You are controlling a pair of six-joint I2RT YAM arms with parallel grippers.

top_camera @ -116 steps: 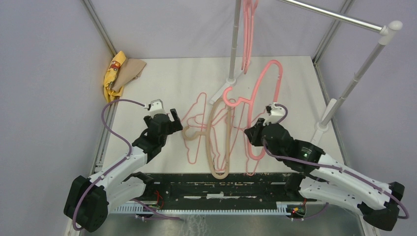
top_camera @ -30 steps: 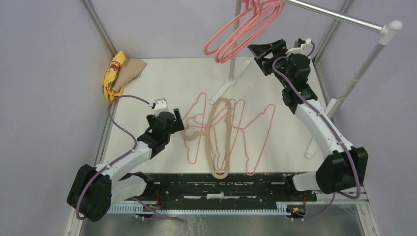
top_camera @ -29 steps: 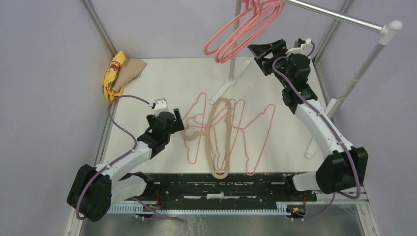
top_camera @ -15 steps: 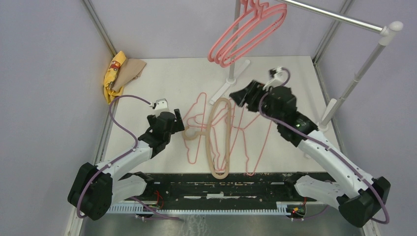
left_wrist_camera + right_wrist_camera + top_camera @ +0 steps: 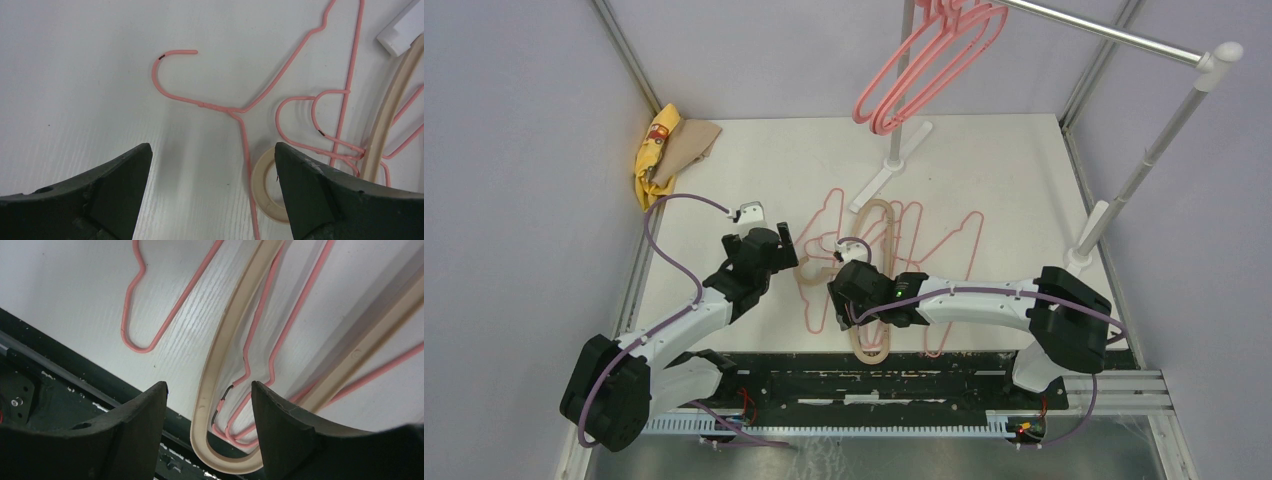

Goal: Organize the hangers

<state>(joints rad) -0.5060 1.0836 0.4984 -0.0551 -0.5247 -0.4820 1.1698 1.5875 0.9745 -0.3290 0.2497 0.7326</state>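
We are hovering the left claw (image 5: 210, 155) and right claw (image 5: 207, 390), both spread empty. Pink hangers (image 5: 944, 15) are hanging on the rail (image 5: 1114, 33); a beige hanger (image 5: 225, 340) and wire hangers (image 5: 232, 110) are lying on the bench (image 5: 754, 170).

Thin pink hangers (image 5: 231, 109) overlapping flat beige hanger (image 5: 218, 357)

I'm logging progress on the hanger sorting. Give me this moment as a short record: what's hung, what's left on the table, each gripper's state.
hung: pink hangers on the rail
on table: beige hanger and thin pink wire hangers, overlapping
left gripper: jaws open, empty, beside the beige hanger's hook
right gripper: jaws open, empty, over the beige hanger's near end
aside: cloths, far-left corner
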